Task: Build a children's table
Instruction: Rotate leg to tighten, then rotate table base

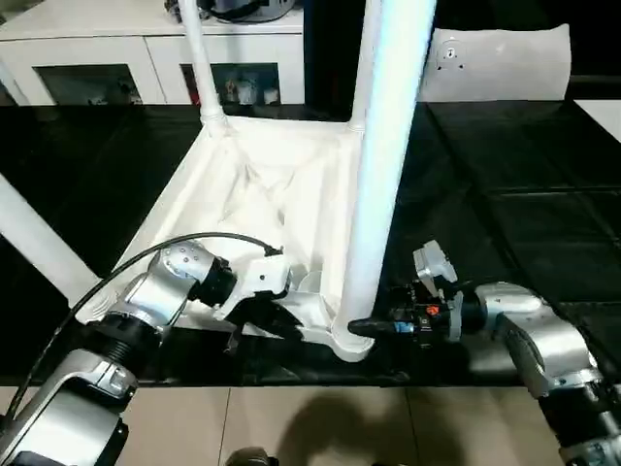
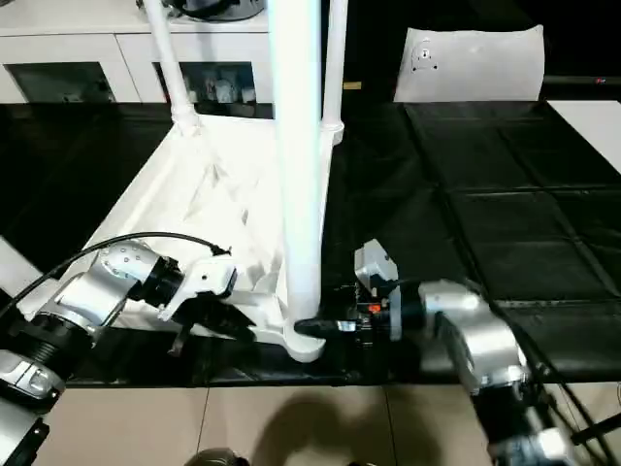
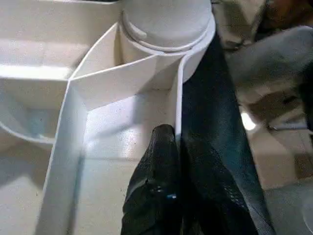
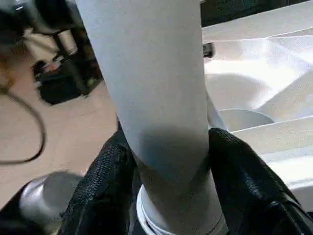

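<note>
The white tabletop (image 1: 254, 190) lies upside down on the black work table, ribs facing up. Legs stand in its sockets: two at the far corners (image 1: 195, 60) (image 1: 365, 58), one at the near left (image 1: 34, 238), and one at the near right corner (image 1: 390, 146). My right gripper (image 1: 365, 328) is shut on the base of that near right leg (image 4: 156, 98), one finger on each side, just above the socket. My left gripper (image 1: 277, 320) is shut on the tabletop's near rim (image 3: 178, 105) beside the same socket, one finger inside the wall and one outside.
A white glass-door cabinet (image 1: 116, 58) stands behind the work table, and a white padded object (image 1: 500, 60) lies at the back right. The table's front edge runs just under my grippers, with beige floor (image 1: 310, 427) below. A black cable (image 1: 194, 238) loops over my left wrist.
</note>
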Motion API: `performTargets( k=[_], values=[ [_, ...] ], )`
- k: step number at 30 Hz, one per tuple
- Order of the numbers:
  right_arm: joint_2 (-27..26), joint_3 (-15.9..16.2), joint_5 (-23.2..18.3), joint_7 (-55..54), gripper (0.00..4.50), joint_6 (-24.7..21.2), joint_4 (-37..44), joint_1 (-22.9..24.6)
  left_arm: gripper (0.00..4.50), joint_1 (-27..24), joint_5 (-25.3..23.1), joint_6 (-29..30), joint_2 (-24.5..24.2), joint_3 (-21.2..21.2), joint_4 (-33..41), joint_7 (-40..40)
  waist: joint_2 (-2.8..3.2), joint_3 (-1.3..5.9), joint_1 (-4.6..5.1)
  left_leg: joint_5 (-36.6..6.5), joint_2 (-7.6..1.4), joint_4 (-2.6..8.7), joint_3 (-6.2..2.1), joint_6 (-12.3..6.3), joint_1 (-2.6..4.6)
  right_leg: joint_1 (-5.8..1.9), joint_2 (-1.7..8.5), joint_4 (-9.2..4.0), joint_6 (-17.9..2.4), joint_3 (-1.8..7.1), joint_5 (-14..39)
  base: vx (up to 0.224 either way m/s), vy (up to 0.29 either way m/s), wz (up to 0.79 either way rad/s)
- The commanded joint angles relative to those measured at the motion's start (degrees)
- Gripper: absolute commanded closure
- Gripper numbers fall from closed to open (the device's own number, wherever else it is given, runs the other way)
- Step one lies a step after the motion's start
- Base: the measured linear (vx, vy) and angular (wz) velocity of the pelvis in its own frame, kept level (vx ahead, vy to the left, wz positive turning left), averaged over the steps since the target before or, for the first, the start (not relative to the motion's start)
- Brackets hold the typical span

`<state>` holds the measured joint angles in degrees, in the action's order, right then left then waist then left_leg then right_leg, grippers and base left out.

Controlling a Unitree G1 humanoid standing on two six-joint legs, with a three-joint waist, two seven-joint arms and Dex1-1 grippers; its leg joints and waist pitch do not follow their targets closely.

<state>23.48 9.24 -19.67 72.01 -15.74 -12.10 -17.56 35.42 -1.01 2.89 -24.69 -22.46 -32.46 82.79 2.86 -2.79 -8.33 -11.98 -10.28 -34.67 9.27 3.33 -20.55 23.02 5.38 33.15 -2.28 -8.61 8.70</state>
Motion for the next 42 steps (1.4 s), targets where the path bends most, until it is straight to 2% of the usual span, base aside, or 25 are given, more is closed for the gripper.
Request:
performTargets(
  k=[1,2,3,4,6,7,9,11,13,16,18,19,21,23,25,29,32,34,35,36,37,38,40,41,42],
  values=[
    [-5.11,-1.15,2.52,-13.09,2.57,-2.01,2.00,0.12,4.50,1.25,0.96,5.36,5.29,2.09,0.65,-8.13,-0.15,3.94,0.46,-8.57,-3.28,4.19,-0.74,-2.86,0.21,-3.47,4.55,-4.53,-5.44,3.70,22.13,0.000,0.000,0.00],
    [-5.33,-1.21,2.63,-13.62,2.57,-2.13,2.02,0.12,4.50,1.29,0.98,5.59,5.45,2.18,0.64,-8.43,-0.25,3.46,0.95,-10.54,-3.13,4.40,-0.77,-1.72,0.49,-3.15,4.39,-5.13,-4.71,3.43,25.38,0.000,0.000,0.00],
    [-7.18,-1.82,3.46,-17.90,2.57,-3.26,1.96,-0.01,4.50,1.68,1.04,7.35,6.88,2.75,0.58,-10.80,-0.41,3.57,1.23,-12.20,-2.68,4.30,-0.83,-0.75,1.02,-3.40,4.65,-5.76,-3.30,3.10,29.13,0.000,0.000,0.00],
    [-7.49,-1.92,3.57,-18.57,2.57,-3.45,1.93,-0.04,4.50,1.74,1.04,7.60,7.11,2.81,0.58,-11.15,0.03,3.59,1.51,-12.30,-2.64,4.40,-1.02,-0.36,0.87,-3.52,4.64,-5.60,-3.01,3.08,29.31,0.000,0.000,0.00],
    [-10.05,-2.68,4.26,-23.39,2.57,-4.57,1.64,-0.47,4.50,2.49,1.00,9.48,9.19,3.65,-0.06,-14.58,-0.27,3.52,3.00,-13.49,-2.37,4.43,-1.12,-0.78,0.38,-3.73,4.27,-6.18,-1.45,2.62,29.73,0.000,0.000,0.00],
    [-10.83,-2.86,4.48,-24.83,2.57,-4.94,1.57,-0.60,4.50,2.75,1.00,9.96,9.83,3.93,-0.32,-15.62,-0.28,3.55,3.38,-13.51,-2.28,4.36,-1.08,-0.81,0.48,-3.67,4.23,-6.27,-1.34,2.65,29.95,0.000,0.000,0.00],
    [-16.39,-4.18,7.07,-36.17,2.57,-6.96,-0.01,-2.38,4.50,5.20,0.62,11.73,14.00,5.90,-3.53,-23.78,0.22,3.61,4.40,-12.29,-1.69,3.97,-1.02,-1.04,0.31,-3.52,4.05,-6.44,-1.36,2.32,29.99,0.000,0.000,0.00],
    [-19.40,-5.13,8.91,-42.60,2.57,-7.80,-1.07,-3.54,4.50,6.58,0.00,12.67,16.30,7.36,-5.16,-28.87,-0.10,3.63,5.01,-12.07,-1.36,3.77,-0.92,-1.34,0.30,-3.54,3.83,-6.81,-0.66,2.02,30.62,0.000,0.000,0.00],
    [-21.57,-5.95,10.39,-47.72,2.57,-8.15,-2.41,-4.74,4.50,7.57,-0.22,13.01,17.91,8.53,-6.25,-32.41,-0.05,3.87,5.26,-11.14,-1.37,3.76,-0.98,-1.71,0.31,-3.63,3.84,-6.80,-0.64,2.03,29.49,0.000,0.000,0.00],
    [-23.32,-6.68,11.38,-51.94,2.57,-7.34,-3.67,-5.82,4.50,8.20,-0.61,12.70,18.95,9.11,-6.81,-35.03,0.18,4.38,5.69,-7.93,-1.89,3.95,-1.23,-2.78,-0.25,-3.88,3.79,-5.44,-3.00,2.67,21.44,0.000,0.000,0.00],
    [-23.52,-6.80,11.76,-52.54,2.57,-6.39,-3.43,-5.74,4.50,8.22,-0.83,12.14,18.99,9.10,-6.82,-35.24,0.24,4.73,5.59,-4.74,-2.26,3.77,-1.31,-4.03,-0.51,-4.05,3.93,-4.45,-4.99,3.03,15.13,0.000,0.000,0.00],
    [-23.71,-6.78,12.44,-52.91,2.22,-5.91,-2.96,-5.57,4.50,8.27,-1.07,11.12,18.90,8.85,-7.11,-35.08,0.32,4.74,5.62,-3.04,-2.43,3.69,-1.36,-4.98,-0.75,-4.16,3.99,-3.84,-6.72,3.24,11.03,0.000,0.000,0.00],
    [-23.33,-7.11,12.30,-52.15,1.86,-5.90,-1.25,-4.35,4.50,7.59,-1.40,9.17,17.83,8.08,-7.02,-33.37,0.59,4.74,5.55,-2.80,-2.34,3.53,-1.20,-6.09,-0.64,-4.23,4.11,-3.64,-8.52,3.32,8.70,0.000,0.000,0.00],
    [-23.03,-7.42,12.11,-51.96,1.66,-5.78,-0.53,-3.76,4.50,7.18,-1.40,8.22,17.36,7.75,-6.80,-32.36,0.51,4.65,5.57,-3.55,-2.44,3.60,-1.14,-6.33,-0.60,-4.27,4.09,-3.67,-8.64,3.34,9.18,0.000,0.000,0.00],
    [-21.92,-8.83,11.02,-51.74,1.66,-5.00,1.88,-1.81,4.50,5.76,-1.24,5.61,16.11,7.04,-5.75,-29.60,0.70,4.59,5.44,-3.91,-2.60,3.68,-1.18,-6.25,-0.51,-4.23,4.16,-3.67,-8.58,3.39,9.62,0.000,0.000,0.00],
    [-19.32,-9.98,9.95,-49.41,1.29,-2.94,4.74,0.74,4.50,4.00,0.23,3.52,16.00,8.04,-3.79,-28.82,0.86,4.49,4.66,-5.26,-2.94,3.80,-1.14,-5.68,-0.30,-4.23,4.33,-3.72,-8.52,3.53,10.36,0.000,0.000,0.00],
    [-16.86,-10.19,8.47,-45.34,0.98,-1.67,7.03,2.72,4.50,2.77,1.87,3.63,16.49,9.43,-2.00,-29.10,0.48,4.32,4.20,-6.00,-2.65,3.77,-0.87,-5.79,-0.46,-4.28,4.29,-3.92,-7.62,3.53,12.87,0.000,0.000,0.00],
    [-13.28,-9.87,5.65,-38.70,0.75,-2.27,11.16,5.35,3.95,0.91,3.17,3.78,16.45,10.04,0.72,-28.65,0.48,4.31,3.94,-5.53,-2.71,3.75,-0.91,-6.22,-0.52,-4.28,4.31,-3.97,-6.94,3.55,13.80,0.000,0.000,0.00],
    [-11.57,-9.68,4.58,-35.85,0.75,-2.74,13.14,6.48,3.95,0.02,3.86,3.84,16.39,10.26,1.94,-28.36,0.25,4.41,3.49,-4.74,-2.99,3.53,-0.88,-6.99,-0.60,-4.38,4.57,-3.73,-7.22,3.75,12.60,0.000,0.000,0.00],
    [-11.30,-9.66,4.43,-35.44,0.55,-2.83,13.46,6.67,3.86,-0.13,3.98,3.85,16.39,10.30,2.14,-28.32,0.56,4.53,3.06,-4.06,-3.22,3.49,-0.89,-7.64,-0.54,-4.07,4.48,-3.60,-7.53,3.76,11.96,0.000,0.000,0.00],
    [-10.55,-9.58,4.03,-34.30,0.49,-3.07,14.37,7.19,3.74,-0.54,4.32,3.89,16.37,10.39,2.71,-28.22,0.41,4.52,3.07,-3.95,-3.21,3.51,-0.89,-7.78,-0.55,-3.98,4.39,-3.57,-7.63,3.72,11.75,0.000,0.000,0.00],
    [-8.96,-9.28,3.22,-31.98,0.42,-3.53,15.92,8.04,3.60,-1.36,4.83,3.94,16.24,10.50,3.79,-27.84,-0.01,4.34,3.08,-4.36,-3.09,3.58,-0.85,-7.66,-0.59,-4.05,4.25,-3.73,-7.30,3.62,12.72,0.000,0.000,0.00],
    [-5.30,-8.86,1.07,-27.35,0.20,-4.72,19.08,9.72,3.48,-4.27,6.17,4.80,15.90,10.65,7.94,-26.72,-0.16,4.19,2.92,-5.13,-3.05,3.67,-0.80,-7.46,-0.73,-4.26,4.51,-3.91,-6.25,3.67,15.58,0.000,0.000,0.00],
    [-4.70,-8.84,0.56,-26.81,0.20,-4.91,19.62,10.04,3.48,-4.92,6.39,5.08,15.92,10.74,8.97,-26.65,-0.50,4.04,3.10,-5.48,-2.83,3.68,-0.69,-7.58,-0.88,-4.21,4.35,-4.29,-5.37,3.60,17.39,0.000,0.000,0.00],
    [-4.70,-8.84,0.56,-26.81,0.04,-4.91,19.62,10.04,3.29,-4.92,6.39,5.08,15.92,10.74,8.97,-26.65,-0.29,3.94,3.17,-5.96,-2.65,3.71,-0.59,-7.30,-0.73,-3.91,4.22,-4.69,-4.38,3.50,19.86,0.000,0.000,0.00]
  ],
)
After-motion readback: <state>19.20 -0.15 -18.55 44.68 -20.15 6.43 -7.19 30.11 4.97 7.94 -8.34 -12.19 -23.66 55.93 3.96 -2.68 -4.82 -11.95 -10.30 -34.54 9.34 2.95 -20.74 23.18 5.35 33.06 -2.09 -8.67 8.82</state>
